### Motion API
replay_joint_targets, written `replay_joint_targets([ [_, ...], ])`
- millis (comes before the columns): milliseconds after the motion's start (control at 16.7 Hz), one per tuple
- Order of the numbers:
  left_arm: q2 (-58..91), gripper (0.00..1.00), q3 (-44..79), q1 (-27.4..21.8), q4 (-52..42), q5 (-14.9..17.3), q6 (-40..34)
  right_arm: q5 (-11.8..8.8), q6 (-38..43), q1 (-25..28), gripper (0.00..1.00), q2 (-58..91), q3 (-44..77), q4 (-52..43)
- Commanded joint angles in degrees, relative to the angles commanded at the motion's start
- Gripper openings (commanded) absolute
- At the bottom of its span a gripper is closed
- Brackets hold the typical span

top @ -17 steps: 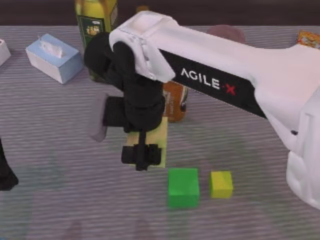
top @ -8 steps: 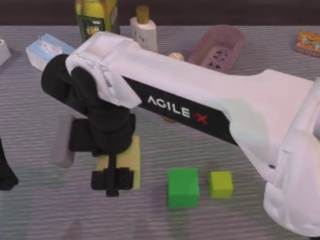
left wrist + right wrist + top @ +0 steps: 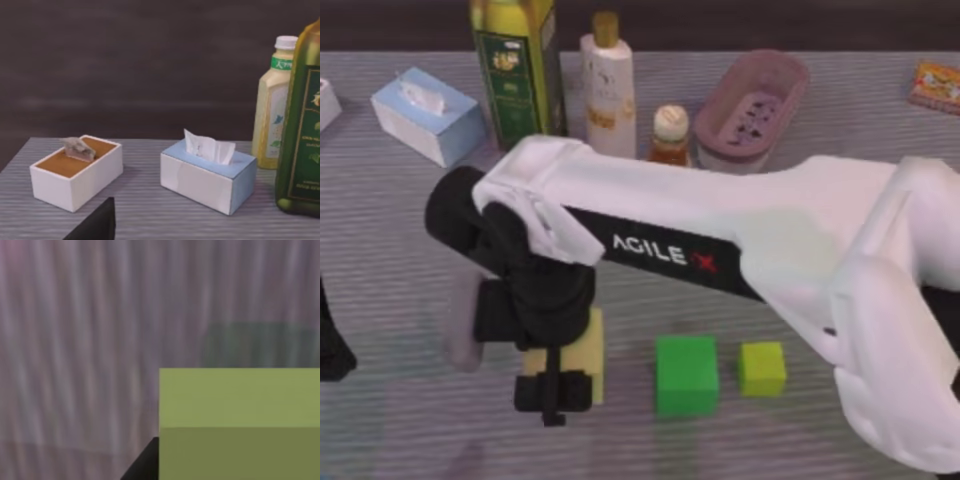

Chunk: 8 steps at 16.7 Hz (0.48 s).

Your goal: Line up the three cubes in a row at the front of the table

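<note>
In the top view the largest pale yellow cube [image 3: 588, 348] is at the front left of the table [image 3: 400, 250], with my right gripper [image 3: 555, 392] shut on it from above and the arm stretched across the table. In the right wrist view this cube [image 3: 240, 422] fills the lower corner, with one dark finger [image 3: 146, 465] against its side. To the right of it, the bright green cube [image 3: 687, 374] and the small yellow-green cube [image 3: 762, 368] stand side by side on the cloth. My left arm [image 3: 332, 352] is parked at the left edge.
Along the back stand a light blue tissue box [image 3: 428, 115], a tall green bottle [image 3: 515, 70], a white bottle [image 3: 608, 85], a small amber bottle [image 3: 670, 135] and a pink basket [image 3: 755, 100]. A white box [image 3: 75, 172] sits far left, an orange packet [image 3: 935, 85] far right.
My right arm has carried the pale yellow cube leftward and toward the front of the table, level with the two green cubes. The bottles at the back have come into view.
</note>
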Motion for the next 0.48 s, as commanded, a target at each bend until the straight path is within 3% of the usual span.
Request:
replay_joint_targets([
  [360,0.0,1.0,0.0,0.0,0.0,0.0,0.0,0.02,-0.02,0.04,0.0,0.21,-2.12,2.16],
  [480,0.0,1.0,0.0,0.0,0.0,0.0,0.0,0.02,-0.02,0.04,0.15,0.21,-2.12,2.16],
])
